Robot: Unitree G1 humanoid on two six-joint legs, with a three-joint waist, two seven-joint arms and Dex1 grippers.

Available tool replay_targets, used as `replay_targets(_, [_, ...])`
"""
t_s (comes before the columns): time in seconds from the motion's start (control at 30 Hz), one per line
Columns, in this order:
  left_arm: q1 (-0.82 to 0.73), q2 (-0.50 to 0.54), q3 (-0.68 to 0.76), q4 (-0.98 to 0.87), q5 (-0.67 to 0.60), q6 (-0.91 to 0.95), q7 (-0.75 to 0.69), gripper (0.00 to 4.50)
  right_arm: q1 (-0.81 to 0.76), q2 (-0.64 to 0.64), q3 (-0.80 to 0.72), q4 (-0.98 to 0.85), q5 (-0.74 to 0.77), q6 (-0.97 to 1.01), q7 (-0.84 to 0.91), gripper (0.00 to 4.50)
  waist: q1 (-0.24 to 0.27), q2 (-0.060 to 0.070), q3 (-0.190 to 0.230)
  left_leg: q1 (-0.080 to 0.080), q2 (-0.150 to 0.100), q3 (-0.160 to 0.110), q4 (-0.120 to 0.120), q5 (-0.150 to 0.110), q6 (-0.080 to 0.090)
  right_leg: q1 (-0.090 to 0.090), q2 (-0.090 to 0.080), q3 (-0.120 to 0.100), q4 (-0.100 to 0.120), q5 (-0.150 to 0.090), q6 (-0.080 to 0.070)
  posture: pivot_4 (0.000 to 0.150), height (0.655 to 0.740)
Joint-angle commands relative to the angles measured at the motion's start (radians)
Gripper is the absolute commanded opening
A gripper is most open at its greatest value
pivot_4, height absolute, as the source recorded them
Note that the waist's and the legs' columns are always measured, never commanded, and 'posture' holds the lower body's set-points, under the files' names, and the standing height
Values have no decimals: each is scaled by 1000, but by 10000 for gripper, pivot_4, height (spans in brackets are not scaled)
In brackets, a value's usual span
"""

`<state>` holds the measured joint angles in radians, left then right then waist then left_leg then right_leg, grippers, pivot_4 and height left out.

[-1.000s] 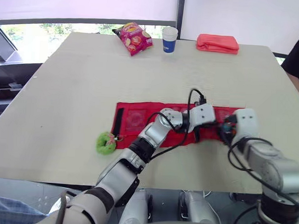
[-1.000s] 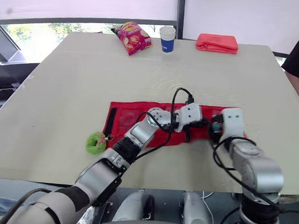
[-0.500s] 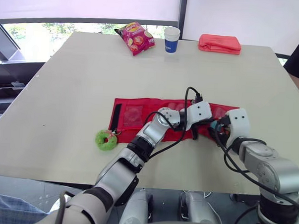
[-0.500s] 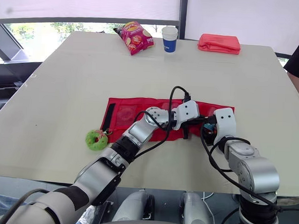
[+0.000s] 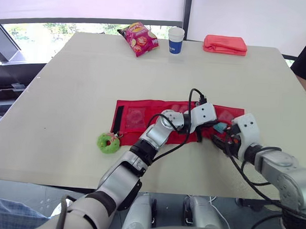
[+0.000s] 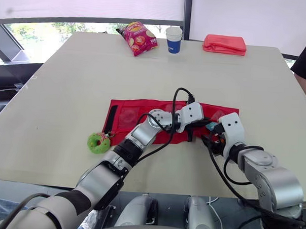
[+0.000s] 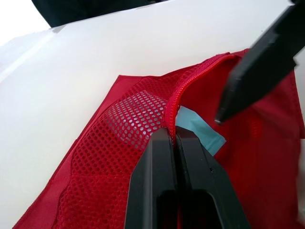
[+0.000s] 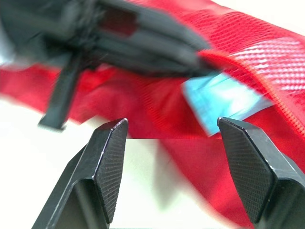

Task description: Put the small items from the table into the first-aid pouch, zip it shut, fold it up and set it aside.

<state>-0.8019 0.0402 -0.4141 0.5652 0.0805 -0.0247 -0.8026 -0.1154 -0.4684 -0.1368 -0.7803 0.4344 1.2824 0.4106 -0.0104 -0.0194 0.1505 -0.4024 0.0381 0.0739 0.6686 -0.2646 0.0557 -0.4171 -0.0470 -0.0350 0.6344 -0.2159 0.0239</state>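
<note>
Pouch (image 5: pixel 137 119): red mesh, flat.
Left gripper (image 7: pixel 172 137): I see it pinching the zipper edge (image 7: pixel 190 78).
Right gripper (image 8: pixel 171 125): gaping wide, knurled pads (image 8: pixel 107 162).
Packet (image 7: pixel 199 132): pale blue.

The pouch (image 5: pixel 142 119) lies flat on the table (image 5: pixel 67 90) and extends leftward from the left gripper (image 7: pixel 172 134), which pinches its zipper edge. A packet (image 7: pixel 200 131) lies inside the pouch, just ahead of that gripper's tips. The right gripper (image 8: pixel 171 123) is just right of the left one, over the pouch's near edge. A ring toy (image 5: pixel 108 143) lies well to the left, beside the pouch's near corner. Far behind both grippers, left to right: snack bag (image 5: pixel 138 38), cup (image 5: pixel 175 40), folded cloth (image 5: pixel 224 44).
</note>
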Motion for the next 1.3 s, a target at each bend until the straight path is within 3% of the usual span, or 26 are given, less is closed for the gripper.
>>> replay_targets(0.03, [-17,-6,14,-8,3,-7,7,0,50,-56,-101,-70,69,-58,86,32457,1,0,0,0,0,0,0,0,0,0,0,0,0,0,0,1500,7400])
replay_targets(0.3, [-7,-8,14,-12,0,-10,-17,0,204,-122,-410,-43,184,-178,198,32457,2,-1,0,-1,0,-1,0,0,0,0,0,-1,-2,0,0,1500,7400])
replay_targets(0.53, [28,7,-6,-63,-48,-20,-167,0,246,-150,-569,68,294,-157,219,32457,2,-1,0,-1,0,-1,0,0,0,0,0,-1,-2,-1,-3,1500,7400])
replay_targets(0.57, [31,10,-8,-68,-49,-23,-180,6212,250,-156,-572,84,300,-156,217,31910,2,-1,0,0,0,-1,-1,0,0,0,0,-1,-2,-2,-3,1500,7400])
replay_targets(0.6, [33,11,-8,-71,-47,-23,-186,8909,253,-162,-570,94,306,-158,213,31910,3,-1,0,-1,0,-1,-1,0,0,0,0,-1,-2,-2,-3,1500,7400])
replay_targets(0.83, [78,78,20,-195,-124,-5,-311,42660,240,-176,-497,171,314,-174,173,31910,3,0,0,-1,0,0,0,0,0,0,0,2,-2,-2,-3,1500,7400])
replay_targets(1.07, [178,255,118,-477,-302,165,-432,43905,174,-177,-403,295,281,-213,138,31910,-2,0,0,0,1,0,0,0,0,1,0,4,-2,-2,-3,1500,7400])
replay_targets(1.3, [276,433,262,-666,-438,275,-441,43905,56,-167,-332,474,245,-233,96,31910,5,1,0,1,0,0,0,0,0,2,0,4,-2,-2,-3,1500,7400])
